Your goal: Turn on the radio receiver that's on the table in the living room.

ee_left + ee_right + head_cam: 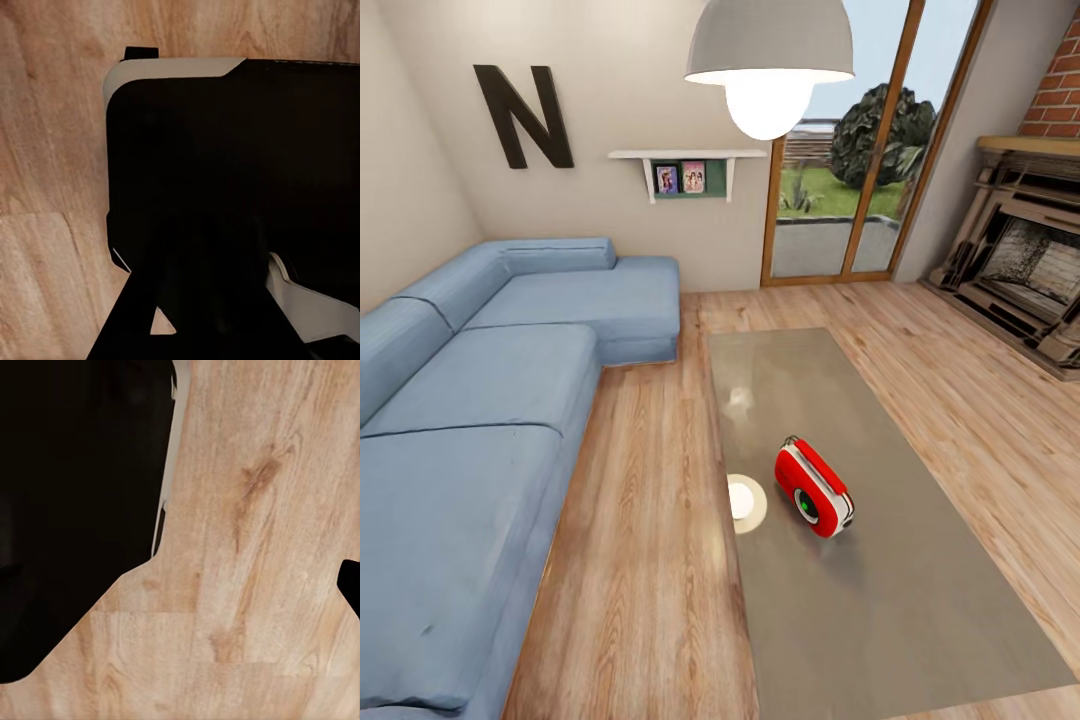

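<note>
Sitting on the table (920, 600) — the radio receiver (814, 487), dial end nearest — gripper states impossible to tell.

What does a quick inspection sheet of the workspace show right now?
Surface: the table, glossy grey-beige, reflecting the lamp.
Job's things: the radio receiver rests on the table, round dial end facing the camera.
Clutter: nothing seen.
Grippers: cannot tell open or shut; both wrist views look down at the wood floor past dark robot parts.
Cables: nothing seen.
Surroundings: blue sofa at left, fireplace at right, glass doors, pendant lamp overhead.
</note>
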Robot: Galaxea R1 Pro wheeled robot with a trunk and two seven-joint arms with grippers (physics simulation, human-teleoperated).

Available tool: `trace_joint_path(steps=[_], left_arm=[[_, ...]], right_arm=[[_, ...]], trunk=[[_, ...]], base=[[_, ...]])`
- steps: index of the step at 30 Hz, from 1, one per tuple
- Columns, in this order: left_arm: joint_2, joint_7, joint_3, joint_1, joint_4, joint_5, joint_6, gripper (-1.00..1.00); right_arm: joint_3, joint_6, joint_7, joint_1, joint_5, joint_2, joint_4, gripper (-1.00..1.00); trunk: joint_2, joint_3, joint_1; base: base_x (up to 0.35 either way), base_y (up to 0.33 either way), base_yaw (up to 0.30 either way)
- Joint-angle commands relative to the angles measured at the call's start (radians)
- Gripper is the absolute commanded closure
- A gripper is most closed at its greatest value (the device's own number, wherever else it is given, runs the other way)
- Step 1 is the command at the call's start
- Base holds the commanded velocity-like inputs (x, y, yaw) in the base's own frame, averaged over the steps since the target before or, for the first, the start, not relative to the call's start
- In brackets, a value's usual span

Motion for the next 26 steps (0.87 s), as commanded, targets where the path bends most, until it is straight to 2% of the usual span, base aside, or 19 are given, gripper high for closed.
trace_joint_path(steps=[1, 26], left_arm=[[0.000, 0.000, 0.000, 0.000, -0.001, -0.002, 0.000, 1.00], [0.002, -0.001, -0.004, 0.000, -0.011, -0.011, -0.003, 1.00]], right_arm=[[0.000, 0.000, 0.000, 0.000, 0.000, 0.000, 0.000, -1.00], [0.005, 0.001, -0.006, 0.000, 0.012, -0.001, -0.002, -1.00]], trunk=[[0.000, 0.000, 0.000], [0.000, 0.000, 0.000]], base=[[0.000, 0.000, 0.000], [0.000, 0.000, 0.000]])
